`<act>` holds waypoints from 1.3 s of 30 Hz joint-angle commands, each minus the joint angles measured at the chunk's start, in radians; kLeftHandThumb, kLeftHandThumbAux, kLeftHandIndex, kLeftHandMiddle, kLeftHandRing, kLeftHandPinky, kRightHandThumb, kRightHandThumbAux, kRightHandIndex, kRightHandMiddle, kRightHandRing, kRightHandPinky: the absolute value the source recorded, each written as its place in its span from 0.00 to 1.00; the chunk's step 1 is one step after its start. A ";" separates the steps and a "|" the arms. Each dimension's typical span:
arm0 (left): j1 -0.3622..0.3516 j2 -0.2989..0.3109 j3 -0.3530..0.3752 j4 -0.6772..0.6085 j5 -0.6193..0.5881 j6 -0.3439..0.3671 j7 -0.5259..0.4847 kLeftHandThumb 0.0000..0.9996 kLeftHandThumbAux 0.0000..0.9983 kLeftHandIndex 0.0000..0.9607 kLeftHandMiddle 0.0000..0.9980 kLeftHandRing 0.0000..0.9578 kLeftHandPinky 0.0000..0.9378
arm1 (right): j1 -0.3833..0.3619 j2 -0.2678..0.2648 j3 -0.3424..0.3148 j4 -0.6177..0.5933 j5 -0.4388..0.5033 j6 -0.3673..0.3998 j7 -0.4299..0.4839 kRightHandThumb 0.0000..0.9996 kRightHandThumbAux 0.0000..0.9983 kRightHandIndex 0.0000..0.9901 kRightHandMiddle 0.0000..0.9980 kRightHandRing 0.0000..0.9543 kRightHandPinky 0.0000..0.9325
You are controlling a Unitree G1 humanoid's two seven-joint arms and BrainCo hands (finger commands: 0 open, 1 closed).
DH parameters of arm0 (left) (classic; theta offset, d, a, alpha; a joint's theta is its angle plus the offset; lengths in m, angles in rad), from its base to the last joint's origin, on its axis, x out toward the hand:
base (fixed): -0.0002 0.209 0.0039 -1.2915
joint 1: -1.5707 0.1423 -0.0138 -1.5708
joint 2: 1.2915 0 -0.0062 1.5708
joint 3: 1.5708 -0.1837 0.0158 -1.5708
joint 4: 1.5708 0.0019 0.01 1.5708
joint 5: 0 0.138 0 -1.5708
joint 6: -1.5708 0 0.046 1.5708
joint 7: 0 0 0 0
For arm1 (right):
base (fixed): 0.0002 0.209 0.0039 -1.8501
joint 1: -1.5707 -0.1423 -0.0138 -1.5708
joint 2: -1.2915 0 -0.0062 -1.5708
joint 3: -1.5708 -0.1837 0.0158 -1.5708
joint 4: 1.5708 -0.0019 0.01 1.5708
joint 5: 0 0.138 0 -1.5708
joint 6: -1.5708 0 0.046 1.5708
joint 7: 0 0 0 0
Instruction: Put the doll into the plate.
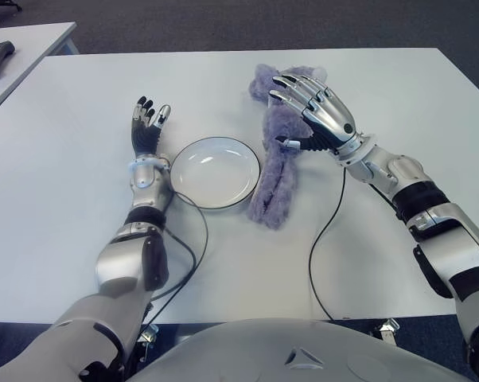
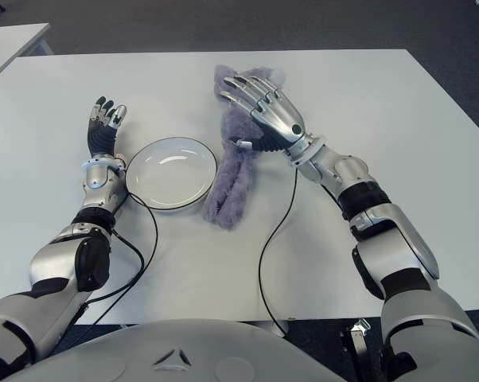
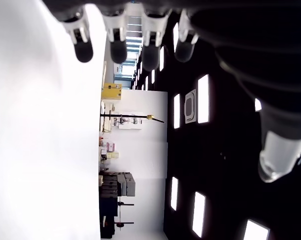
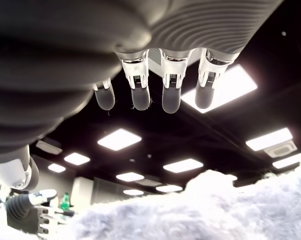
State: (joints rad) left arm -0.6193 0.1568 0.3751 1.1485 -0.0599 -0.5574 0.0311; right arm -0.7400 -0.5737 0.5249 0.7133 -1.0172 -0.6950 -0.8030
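A fluffy purple doll [image 1: 278,163] lies stretched out on the white table [image 1: 367,231], its near end just right of the white round plate [image 1: 216,171]. My right hand [image 1: 311,111] hovers over the doll's far half, palm down, fingers spread and holding nothing. In the right wrist view the fingertips [image 4: 140,97] hang apart above the doll's fur [image 4: 210,210]. My left hand [image 1: 146,127] shows left of the plate, fingers extended and open, nothing in it.
A thin black cable [image 1: 323,239] runs across the table from my right wrist towards the near edge. Another cable [image 1: 193,239] loops near my left forearm. A second table [image 1: 25,48] with a dark object stands at the far left.
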 commanded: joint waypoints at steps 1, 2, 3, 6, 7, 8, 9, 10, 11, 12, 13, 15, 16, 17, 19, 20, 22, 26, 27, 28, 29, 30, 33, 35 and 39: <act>0.258 -0.118 0.022 0.165 -0.034 0.048 0.022 0.00 0.56 0.04 0.10 0.05 0.00 | -0.022 -0.008 0.028 0.019 -0.032 -0.004 0.004 0.30 0.45 0.01 0.00 0.00 0.00; 0.257 -0.118 0.022 0.165 -0.034 0.048 0.023 0.00 0.56 0.04 0.10 0.05 0.00 | -0.023 -0.008 0.029 0.019 -0.032 -0.001 0.004 0.30 0.46 0.01 0.00 0.00 0.00; 0.257 -0.118 0.022 0.165 -0.033 0.049 0.024 0.00 0.56 0.04 0.10 0.05 0.00 | -0.023 -0.008 0.030 0.019 -0.032 0.001 0.004 0.30 0.46 0.01 0.00 0.00 0.00; 0.257 -0.117 0.020 0.165 -0.031 0.051 0.029 0.00 0.56 0.04 0.10 0.05 0.00 | -0.023 -0.007 0.031 0.019 -0.034 0.009 0.005 0.28 0.47 0.01 0.00 0.00 0.00; 0.257 -0.117 0.019 0.165 -0.030 0.051 0.030 0.00 0.56 0.04 0.10 0.05 0.00 | -0.023 -0.007 0.032 0.019 -0.035 0.011 0.005 0.28 0.47 0.01 0.00 0.00 0.00; 0.257 -0.117 0.019 0.165 -0.029 0.050 0.030 0.00 0.56 0.04 0.10 0.05 0.00 | -0.023 -0.007 0.032 0.019 -0.035 0.012 0.005 0.28 0.47 0.01 0.00 0.00 0.00; 0.257 -0.117 0.019 0.165 -0.029 0.050 0.031 0.00 0.56 0.04 0.10 0.05 0.00 | -0.023 -0.007 0.033 0.019 -0.035 0.013 0.006 0.27 0.47 0.01 0.00 0.00 0.00; 0.257 -0.117 0.019 0.165 -0.030 0.050 0.031 0.00 0.56 0.04 0.10 0.05 0.00 | -0.023 -0.007 0.033 0.019 -0.035 0.014 0.006 0.27 0.47 0.00 0.00 0.00 0.00; 0.257 -0.117 0.020 0.165 -0.030 0.050 0.030 0.00 0.56 0.04 0.10 0.05 0.00 | -0.024 -0.006 0.034 0.019 -0.034 0.014 0.007 0.27 0.48 0.00 0.00 0.00 0.00; 0.257 -0.116 0.020 0.165 -0.030 0.051 0.030 0.00 0.56 0.04 0.10 0.05 0.00 | -0.024 -0.006 0.034 0.019 -0.034 0.015 0.008 0.27 0.48 0.00 0.00 0.00 0.00; 0.256 -0.116 0.020 0.165 -0.031 0.052 0.030 0.00 0.56 0.04 0.10 0.05 0.00 | -0.024 -0.005 0.034 0.020 -0.034 0.015 0.008 0.27 0.48 0.00 0.00 0.00 0.00; 0.256 -0.115 0.020 0.166 -0.031 0.054 0.028 0.00 0.56 0.04 0.10 0.05 0.00 | -0.026 -0.003 0.035 0.024 -0.032 0.014 0.010 0.27 0.48 0.00 0.00 0.00 0.00; 0.257 -0.115 0.020 0.165 -0.031 0.053 0.027 0.00 0.56 0.04 0.10 0.05 0.00 | -0.028 0.000 0.037 0.030 -0.032 0.014 0.009 0.27 0.48 0.00 0.00 0.00 0.00; 0.257 -0.114 0.020 0.165 -0.030 0.053 0.027 0.00 0.55 0.04 0.10 0.05 0.00 | -0.030 0.002 0.038 0.034 -0.033 0.013 0.008 0.27 0.49 0.00 0.00 0.00 0.00; 0.258 -0.113 0.020 0.165 -0.030 0.051 0.025 0.00 0.55 0.04 0.10 0.05 0.00 | -0.035 0.007 0.043 0.045 -0.034 0.013 0.004 0.28 0.48 0.00 0.00 0.00 0.00; 0.258 -0.113 0.020 0.165 -0.030 0.051 0.024 0.00 0.55 0.04 0.10 0.05 0.00 | -0.036 0.008 0.044 0.047 -0.034 0.013 0.003 0.28 0.48 0.00 0.00 0.00 0.00; 0.258 -0.112 0.020 0.165 -0.030 0.050 0.023 0.00 0.55 0.04 0.10 0.06 0.00 | -0.050 0.019 0.053 0.078 -0.039 0.014 -0.007 0.28 0.48 0.00 0.00 0.00 0.00; 0.262 -0.112 0.020 0.164 -0.031 0.045 0.021 0.00 0.55 0.04 0.10 0.06 0.00 | -0.105 0.072 0.080 0.204 -0.046 0.018 -0.025 0.28 0.48 0.00 0.00 0.00 0.00; 0.263 -0.112 0.019 0.163 -0.030 0.043 0.020 0.00 0.55 0.04 0.10 0.06 0.00 | -0.123 0.090 0.089 0.247 -0.046 0.018 -0.028 0.26 0.48 0.00 0.00 0.00 0.00; 0.265 -0.112 0.019 0.163 -0.030 0.040 0.020 0.00 0.55 0.04 0.10 0.06 0.00 | -0.140 0.108 0.096 0.288 -0.045 0.018 -0.028 0.25 0.48 0.00 0.00 0.00 0.00; 0.266 -0.112 0.019 0.162 -0.030 0.038 0.020 0.00 0.55 0.04 0.10 0.06 0.00 | -0.149 0.117 0.102 0.312 -0.044 0.017 -0.030 0.25 0.48 0.01 0.00 0.00 0.00; 0.267 -0.112 0.018 0.162 -0.029 0.037 0.020 0.00 0.55 0.04 0.10 0.06 0.00 | -0.162 0.133 0.108 0.339 -0.042 0.017 -0.032 0.25 0.48 0.01 0.00 0.00 0.00; 0.269 -0.112 0.018 0.161 -0.028 0.035 0.018 0.00 0.55 0.04 0.10 0.05 0.00 | -0.186 0.159 0.121 0.391 -0.039 0.013 -0.042 0.28 0.47 0.02 0.00 0.00 0.00; 0.271 -0.112 0.018 0.161 -0.030 0.036 0.016 0.00 0.55 0.04 0.10 0.05 0.00 | -0.196 0.171 0.126 0.416 -0.033 0.007 -0.046 0.29 0.47 0.02 0.00 0.00 0.00; 0.271 -0.112 0.021 0.161 -0.034 0.038 0.014 0.00 0.56 0.04 0.10 0.05 0.00 | -0.205 0.187 0.128 0.449 -0.012 -0.009 -0.043 0.31 0.47 0.03 0.00 0.00 0.01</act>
State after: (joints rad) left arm -0.6197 0.1579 0.3751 1.1483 -0.0598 -0.5576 0.0311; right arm -0.8965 -0.4401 0.6202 1.0642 -1.0247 -0.6913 -0.8346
